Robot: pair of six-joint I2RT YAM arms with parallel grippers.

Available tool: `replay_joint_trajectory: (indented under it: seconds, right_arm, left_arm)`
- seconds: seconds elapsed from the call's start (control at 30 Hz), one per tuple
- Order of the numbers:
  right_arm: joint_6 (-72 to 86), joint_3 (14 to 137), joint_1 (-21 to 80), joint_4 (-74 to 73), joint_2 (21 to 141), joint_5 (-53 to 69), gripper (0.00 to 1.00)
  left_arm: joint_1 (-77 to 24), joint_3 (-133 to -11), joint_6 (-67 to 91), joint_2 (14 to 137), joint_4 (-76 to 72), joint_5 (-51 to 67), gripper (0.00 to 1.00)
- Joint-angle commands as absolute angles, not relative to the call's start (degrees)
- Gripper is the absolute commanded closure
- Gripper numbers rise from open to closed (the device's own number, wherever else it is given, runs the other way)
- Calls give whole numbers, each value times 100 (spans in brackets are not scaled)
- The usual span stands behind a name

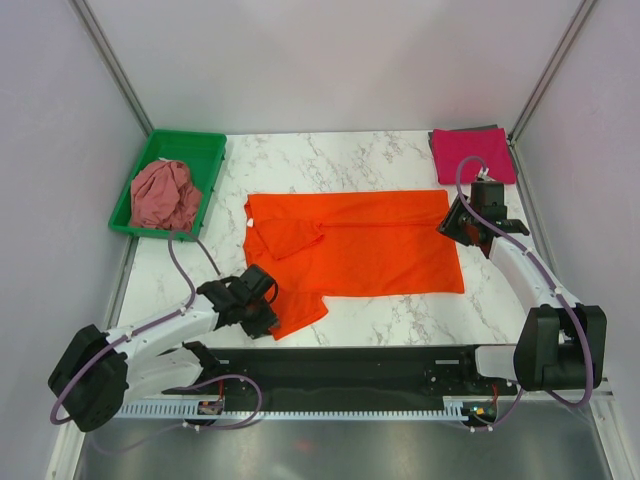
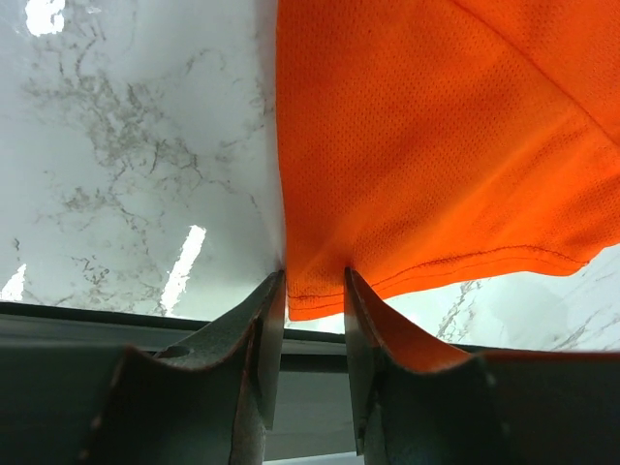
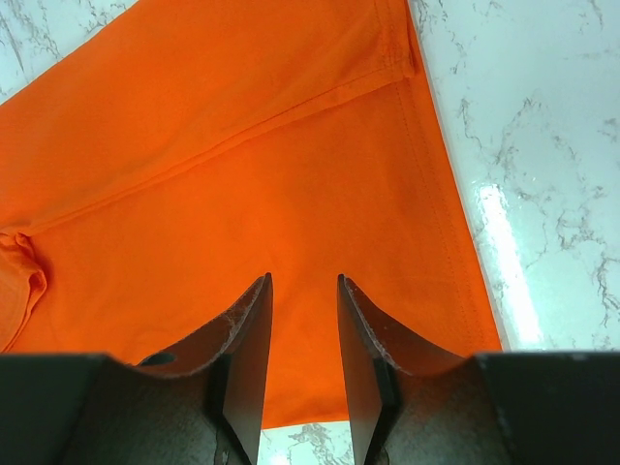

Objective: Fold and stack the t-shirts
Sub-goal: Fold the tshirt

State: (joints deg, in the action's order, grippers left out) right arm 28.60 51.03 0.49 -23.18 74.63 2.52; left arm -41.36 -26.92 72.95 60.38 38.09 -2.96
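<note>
Orange t-shirt [image 1: 370, 245]: lies spread across the middle of the table, with its left part doubled over in creases and one flap reaching toward the near edge.
Left gripper [image 1: 266, 306]: sits at that near-left flap. In the left wrist view [image 2: 315, 281] the jaws are parted by a narrow gap, and the hem corner of the orange cloth [image 2: 436, 145] lies in the gap.
Right gripper [image 1: 455, 222]: sits at the shirt's right edge. In the right wrist view [image 3: 302, 286] the jaws are narrowly parted over flat orange cloth [image 3: 242, 194], near its hemmed side.
Magenta-pink t-shirt [image 1: 475, 155]: folded square at the far right corner, just beyond the right gripper.
Dusty rose t-shirt [image 1: 165, 195]: crumpled in a heap inside the tray.
Green tray [image 1: 200, 150]: at the far left, well apart from the folded shirt.
Table [image 1: 330, 160]: white marble pattern, bare between the shirts.
</note>
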Motion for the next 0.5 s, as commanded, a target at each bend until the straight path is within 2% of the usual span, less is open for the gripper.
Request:
replay_joint_trajectory:
  seconds: [0.0, 0.33, 0.4, 0.47]
  right_arm:
    - [2777, 5089, 44, -2276, 7313, 141, 59]
    - [2769, 5054, 53, -2268, 7339, 123, 59]
    - [2786, 5036, 44, -2268, 7356, 158, 59]
    - [2812, 5027, 44, -2320, 7339, 184, 59]
  left_arm:
    - [-4210, -2733, 7620, 5994, 3832, -510, 62]
    - [-4342, -2698, 7690, 5994, 3876, -483, 65]
    - [-4412, -2689, 7717, 6029, 3876, -492, 71]
    - [-4465, -2733, 7665, 6082, 3867, -527, 85]
